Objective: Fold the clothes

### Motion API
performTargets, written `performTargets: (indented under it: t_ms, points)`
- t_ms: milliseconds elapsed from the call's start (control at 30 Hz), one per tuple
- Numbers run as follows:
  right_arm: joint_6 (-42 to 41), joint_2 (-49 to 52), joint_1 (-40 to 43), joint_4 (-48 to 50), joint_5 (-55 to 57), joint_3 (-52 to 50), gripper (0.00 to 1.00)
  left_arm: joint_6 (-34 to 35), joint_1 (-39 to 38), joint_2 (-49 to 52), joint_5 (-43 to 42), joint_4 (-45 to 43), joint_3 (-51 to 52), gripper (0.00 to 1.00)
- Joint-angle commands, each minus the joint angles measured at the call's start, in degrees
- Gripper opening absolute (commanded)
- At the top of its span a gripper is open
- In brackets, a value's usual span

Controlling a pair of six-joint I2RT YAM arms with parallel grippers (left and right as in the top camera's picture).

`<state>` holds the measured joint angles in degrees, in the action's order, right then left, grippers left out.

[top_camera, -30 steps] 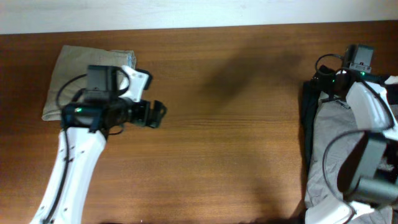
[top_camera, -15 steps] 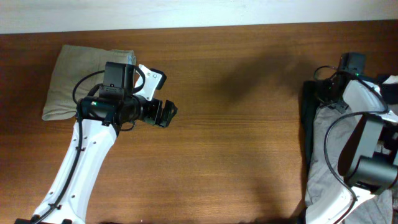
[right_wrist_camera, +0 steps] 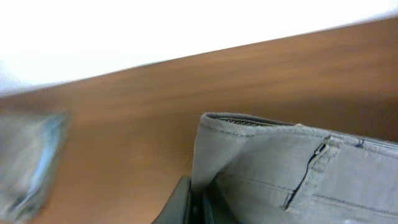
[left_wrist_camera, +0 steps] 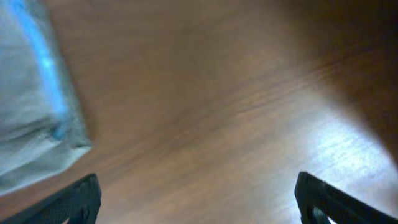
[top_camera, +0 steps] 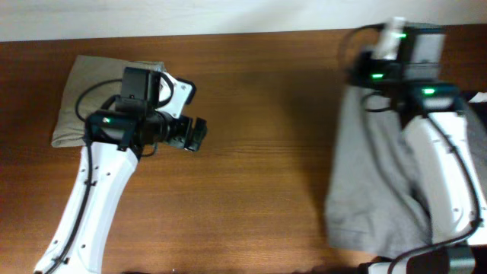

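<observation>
I see plain medium-grey shorts at the desk's right edge, plain khaki-beige shorts at its far left corner; desk reddish-brown, wood-grained

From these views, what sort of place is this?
Probably a robotics lab bench for clothes-folding trials: plain wooden table, folded khaki shorts lying on it, grey shorts held aloft.

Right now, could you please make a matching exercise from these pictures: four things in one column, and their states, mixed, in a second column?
Column one:
1. grey shorts
2. khaki shorts
3. left claw
4. right claw

Column two:
A. open above the bare table
B. folded, lying at the left side
C. shut on a waistband
D. held up at the right side

Pairs: 1-D, 2-B, 3-A, 4-C.
</observation>
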<state>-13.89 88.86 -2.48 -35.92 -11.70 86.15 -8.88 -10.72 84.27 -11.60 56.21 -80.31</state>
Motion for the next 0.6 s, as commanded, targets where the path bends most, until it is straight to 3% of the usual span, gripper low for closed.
performTargets:
  t_ms: [0,67,100,133,167,233,333,467,567]
  points:
    - [1.0,-0.3,-14.8,2.2,-3.7,1.5,0.04,0.7,0.1,-0.1,11.5,5.3,-9.9,0.99]
    - [1.0,1.0,-23.6,2.9,-3.1,1.5,0.04,0.7,0.1,-0.1,15.8,7.5,-13.7,0.99]
    - [1.1,1.8,-28.4,2.9,-1.6,1.5,0.21,0.7,0.1,-0.1,18.2,8.7,-16.2,0.99]
    - [1.6,2.2,-32.0,2.6,0.5,1.5,0.5,0.7,0.1,-0.1,19.1,9.3,-17.7,0.99]
    - [1.7,2.3,-34.9,2.1,3.8,1.5,0.65,0.7,0.1,-0.1,19.4,9.5,-18.7,0.99]
    - [1.4,1.7,-38.8,0.8,14.2,1.5,0.76,0.7,0.1,-0.1,19.4,9.6,-20.3,0.99]
    - [-0.7,-0.3,-37.7,-1.7,20.7,1.5,0.79,0.7,0.0,0.0,18.8,9.7,-20.3,0.99]
    - [-1.4,-8.1,-30.2,-4.2,21.4,1.6,0.78,0.3,-0.1,1.6,6.3,9.4,-20.3,0.98]
    - [-1.6,-14.8,-25.4,-5.9,21.4,1.6,0.79,-1.7,-1.7,6.6,-1.6,9.4,-20.2,0.84]
